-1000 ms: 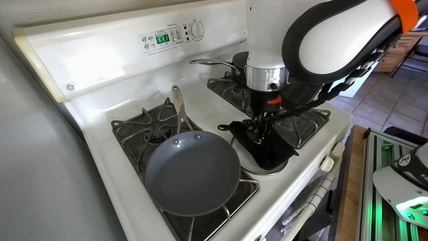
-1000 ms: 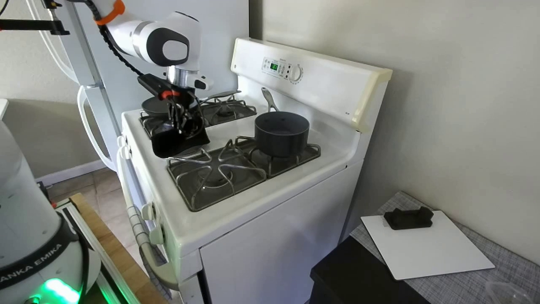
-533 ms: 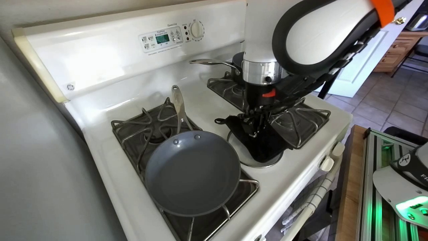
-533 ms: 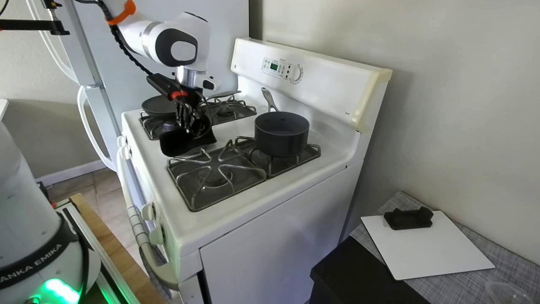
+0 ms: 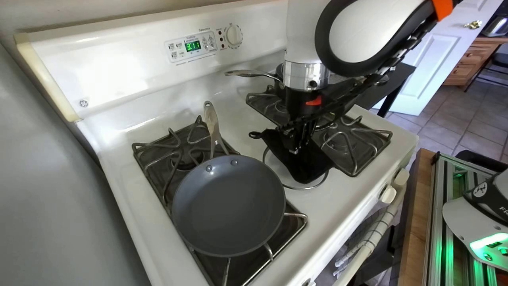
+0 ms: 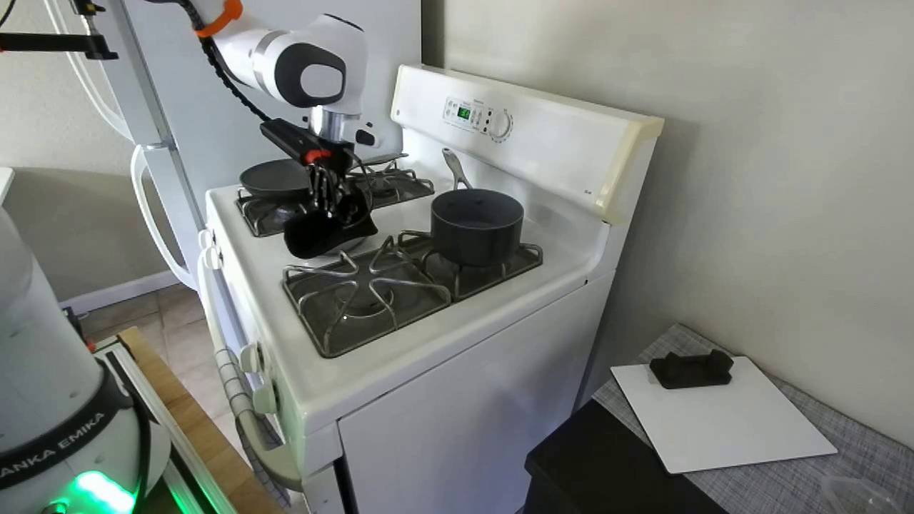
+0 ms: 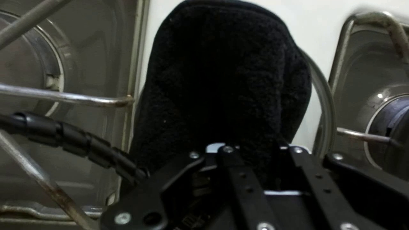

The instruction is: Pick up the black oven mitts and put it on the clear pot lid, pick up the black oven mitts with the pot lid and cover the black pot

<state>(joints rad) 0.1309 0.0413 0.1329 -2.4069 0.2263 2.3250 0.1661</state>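
My gripper (image 5: pixel 294 150) is shut on the black oven mitts (image 5: pixel 307 161), pinching the cloth from above. In the wrist view the mitts (image 7: pixel 220 73) fill the middle, with cloth between the fingertips. Beneath them is the clear pot lid (image 5: pixel 307 188), its metal rim curving out past the cloth; in the wrist view the lid's rim (image 7: pixel 329 105) shows to the right. The mitts cover its handle. Lid and mitts hang together over the stovetop. The black pot (image 6: pixel 477 228) stands uncovered on a back burner, apart from the lid; the arm partly hides this pot (image 5: pixel 280 89) in an exterior view.
A wide grey frying pan (image 5: pixel 229 204) sits on the burner grate beside the lid. Raised metal grates (image 6: pixel 364 293) lie near the mitts. The pot's silver handle (image 6: pixel 455 168) points toward the frying pan's side of the stove.
My gripper, the mitts and the lid have moved together, away from the stove's front edge and closer to the black pot. The grip has not changed; pot and frying pan stay put.
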